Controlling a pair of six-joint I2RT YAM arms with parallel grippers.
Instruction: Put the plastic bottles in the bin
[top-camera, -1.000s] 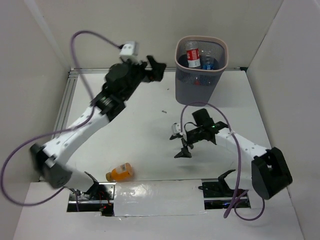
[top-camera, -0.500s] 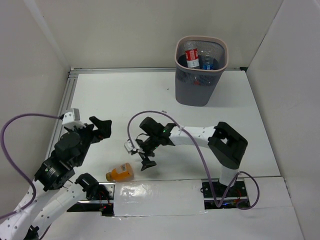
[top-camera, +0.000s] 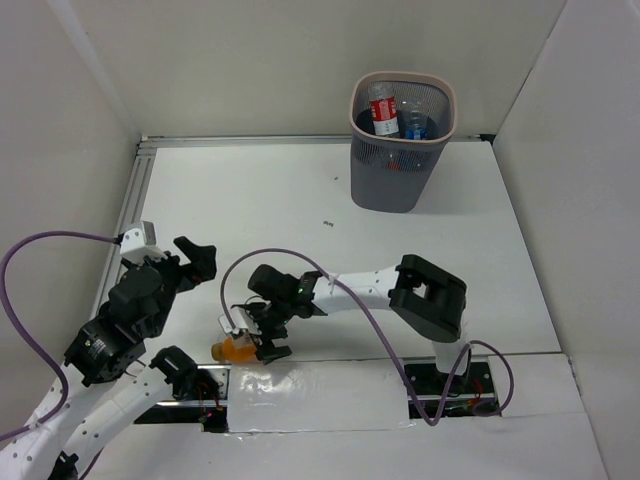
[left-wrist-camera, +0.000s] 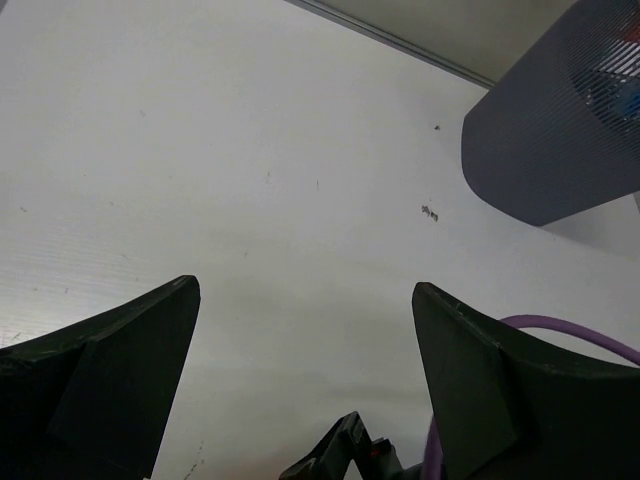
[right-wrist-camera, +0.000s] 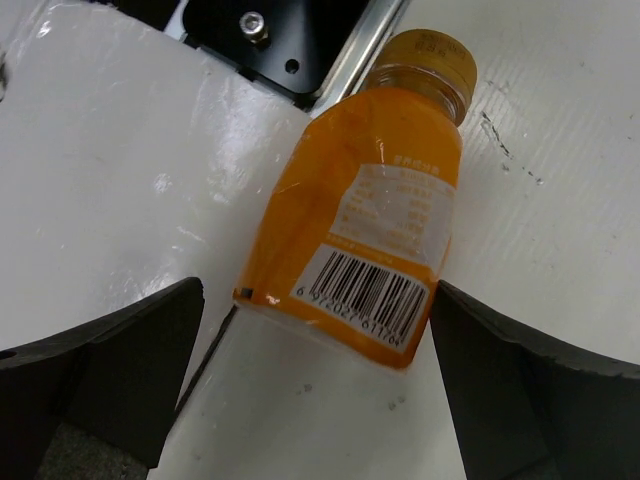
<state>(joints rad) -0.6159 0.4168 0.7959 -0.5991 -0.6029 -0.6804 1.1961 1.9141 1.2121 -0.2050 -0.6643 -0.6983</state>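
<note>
Top view: bin (top-camera: 388, 185) upright at the far right of the desk (top-camera: 270, 200). A red-labelled bottle (top-camera: 384, 110) and a blue-labelled bottle (top-camera: 418, 126) show through its open top. Orange bottle (top-camera: 238, 347) lies on its side at the near edge of the desk, well apart from the bin. Right arm (top-camera: 365, 285) reaches across to the left; right jaws are down at the orange bottle. Left arm (top-camera: 125, 320) is folded at the near left; left jaws stand apart and empty, up off the desk.

Left wrist view: left jaws wide apart, bare desk and, at the bottom, black parts of the right arm between them. Bin wall at upper right, red and blue colour dim through the mesh. Purple cable (left-wrist-camera: 565, 328) at lower right.

Right wrist view: right jaws apart, one on either side of the orange bottle, a gap showing on the left side only, no contact. Bottle's cap (right-wrist-camera: 430, 55) points to the upper right, barcode (right-wrist-camera: 365, 290) nearest the camera. The bottle lies across the edge of a glossy white sheet (right-wrist-camera: 90, 180)
</note>
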